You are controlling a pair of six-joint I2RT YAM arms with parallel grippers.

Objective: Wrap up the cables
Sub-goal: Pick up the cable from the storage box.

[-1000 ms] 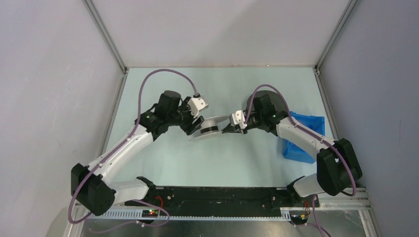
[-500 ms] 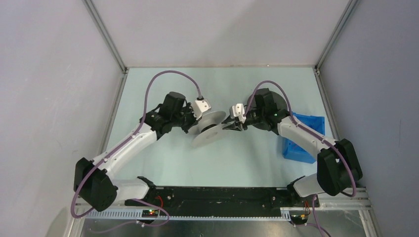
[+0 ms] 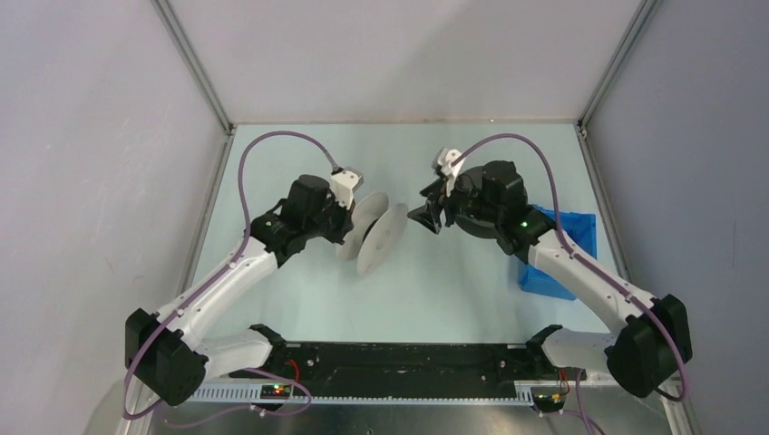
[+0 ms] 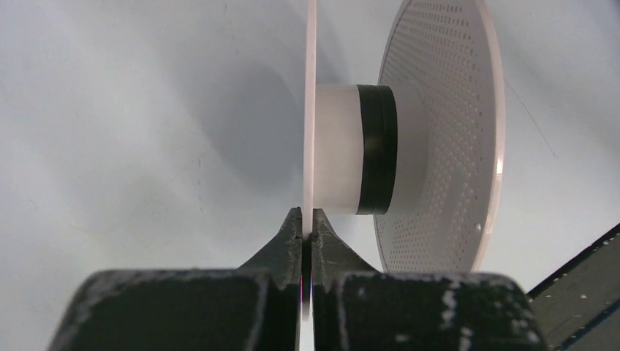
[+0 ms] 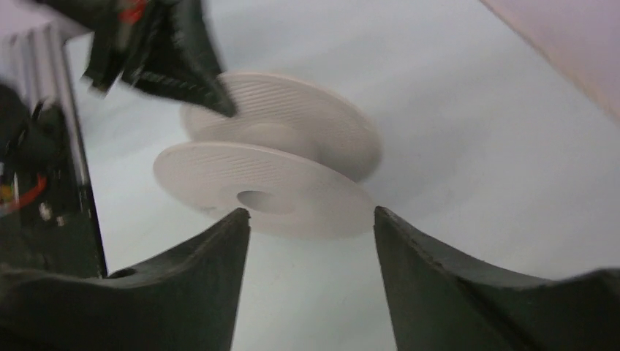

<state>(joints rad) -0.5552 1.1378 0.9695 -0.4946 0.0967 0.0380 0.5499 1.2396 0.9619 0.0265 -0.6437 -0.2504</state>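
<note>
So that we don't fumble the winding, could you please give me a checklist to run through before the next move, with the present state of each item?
1. Left pincer shut on the spool, pinching the rim of one flange: ok.
2. Right pincer open and apart from the spool: ok.
3. Spool's centre hole turned toward the right pincer: ok.
4. Spool lifted off the table: ok.
5. A loose thin cable in view, ready to wind: not ok, none clearly seen.
6. Dark band on the spool's core being wound cable: cannot tell.
</note>
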